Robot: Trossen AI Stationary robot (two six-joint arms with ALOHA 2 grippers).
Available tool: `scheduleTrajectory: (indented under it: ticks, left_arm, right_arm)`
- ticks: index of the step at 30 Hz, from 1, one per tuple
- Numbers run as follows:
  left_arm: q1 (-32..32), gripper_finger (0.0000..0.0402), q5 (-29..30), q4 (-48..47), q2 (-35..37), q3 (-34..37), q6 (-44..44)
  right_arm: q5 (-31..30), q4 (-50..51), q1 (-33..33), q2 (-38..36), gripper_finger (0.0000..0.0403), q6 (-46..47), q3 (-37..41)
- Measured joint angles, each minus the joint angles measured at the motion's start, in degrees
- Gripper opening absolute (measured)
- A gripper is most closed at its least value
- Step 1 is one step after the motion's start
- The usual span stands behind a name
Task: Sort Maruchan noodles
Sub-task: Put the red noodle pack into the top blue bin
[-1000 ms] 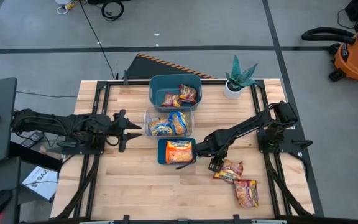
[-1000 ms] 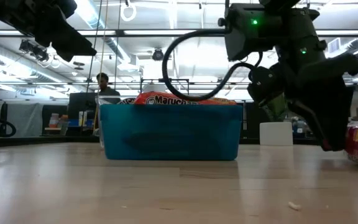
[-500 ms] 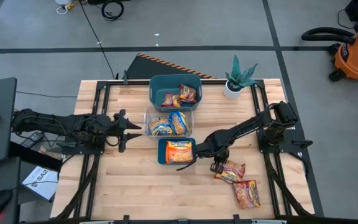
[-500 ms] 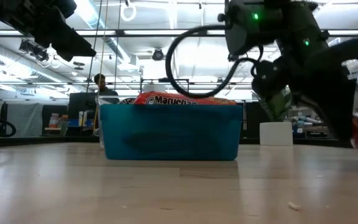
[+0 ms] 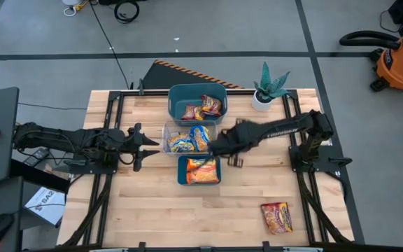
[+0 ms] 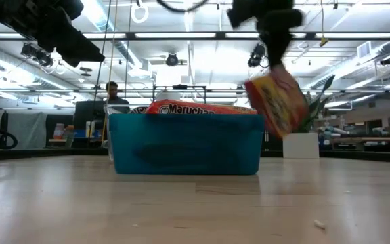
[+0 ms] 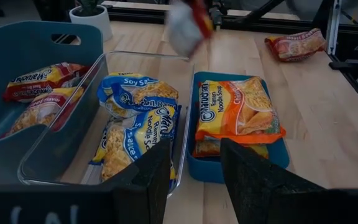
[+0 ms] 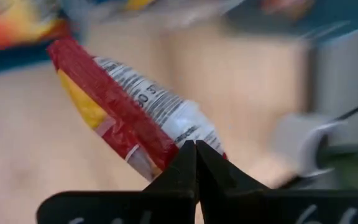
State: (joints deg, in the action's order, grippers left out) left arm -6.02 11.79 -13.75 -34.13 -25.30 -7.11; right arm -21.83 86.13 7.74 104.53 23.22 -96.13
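Three bins (image 5: 196, 102) stood in a row mid-table in the high view: a far teal one with dark red packets (image 5: 211, 105), a clear middle one (image 7: 61, 144) with blue-and-yellow packets (image 5: 191, 138), and a near teal tray (image 5: 182, 171) with orange packets (image 7: 238, 109). The right gripper (image 8: 194, 149) was clamped tight on a red packet (image 8: 126, 115), carried in the air beside the clear bin. Another red packet (image 5: 276, 217) lay well apart near the table's front right. The left gripper (image 7: 194, 168) hovered left of the bins, fingers spread, holding nothing.
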Motion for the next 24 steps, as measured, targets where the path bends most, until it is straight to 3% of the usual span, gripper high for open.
scheduleTrajectory:
  ticks: [6, 12, 15, 19, 24]
  left_arm:
    - [0.0, 0.0146, 0.0, 0.0, 0.0, 0.0, -1.5]
    - [0.0, 0.0146, 0.0, 0.1, 0.0, 0.0, -1.3]
    - [0.0, 0.0146, 0.0, 0.1, 0.0, 0.0, -1.3]
    - [0.0, 0.0146, 0.0, 0.1, 0.0, 0.0, -1.2]
    - [0.0, 0.0146, 0.0, 0.1, 0.0, 0.0, -1.3]
  right_arm:
    - [-16.6, -0.8, -6.4, -0.1, 0.0003, -14.0, -9.8]
    - [-22.1, -13.7, -15.9, -0.1, 0.0003, -34.9, -13.6]
    - [-18.6, -22.0, -21.3, 0.1, 0.0003, -42.6, -13.5]
    - [-5.9, -27.5, -27.4, 0.4, 0.0003, -46.5, -13.0]
    - [7.7, -30.2, -31.7, 0.4, 0.0003, -52.0, -6.9]
